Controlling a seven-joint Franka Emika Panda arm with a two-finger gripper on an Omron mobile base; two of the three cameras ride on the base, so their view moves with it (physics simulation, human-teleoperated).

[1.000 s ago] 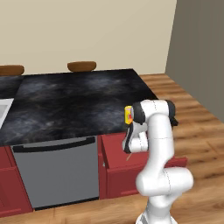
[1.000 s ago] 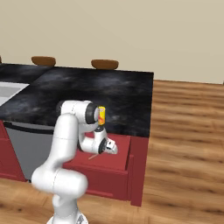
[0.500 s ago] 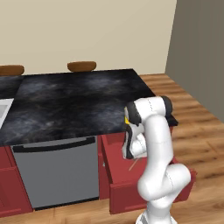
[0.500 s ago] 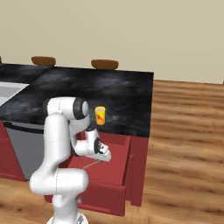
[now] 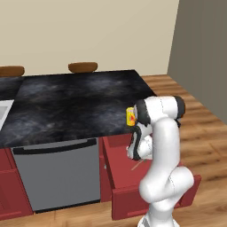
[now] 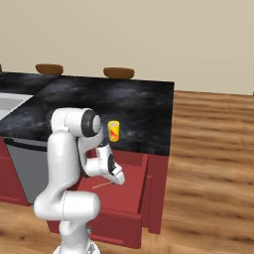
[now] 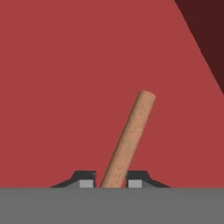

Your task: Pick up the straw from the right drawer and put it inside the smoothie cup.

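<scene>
The gripper (image 7: 111,183) is down in the right drawer (image 6: 130,181), and its jaws, wide apart a second ago, have just come together on the straw (image 7: 127,139). In the hand view the tan stick rises from between the two dark tips at the bottom centre and leans up and to the right over the red drawer floor. That reads to me as a clamp on the straw, so the pick looks made; lifting it clear is what remains before the cup.

In the right base view the straw (image 6: 102,185) shows as a thin line at centre, just left of the gripper (image 6: 119,179), low in the open drawer. From the left base view it pokes out at lower centre (image 5: 138,165), beside the white arm, with the gripper (image 5: 134,156) mostly hidden behind the forearm.

The smoothie cup (image 6: 113,131) stands upright on the black counter (image 6: 139,106) near its front edge, just above the drawer; in the left base view the smoothie cup (image 5: 131,116) peeps out beside the arm's shoulder. Two wooden stools stand behind the counter's far edge, well apart from it. The grey dishwasher (image 5: 57,175) fills the lower left. The counter lip overhangs the drawer's back, so I'd judge the lift needs to come outward before it goes up.
</scene>
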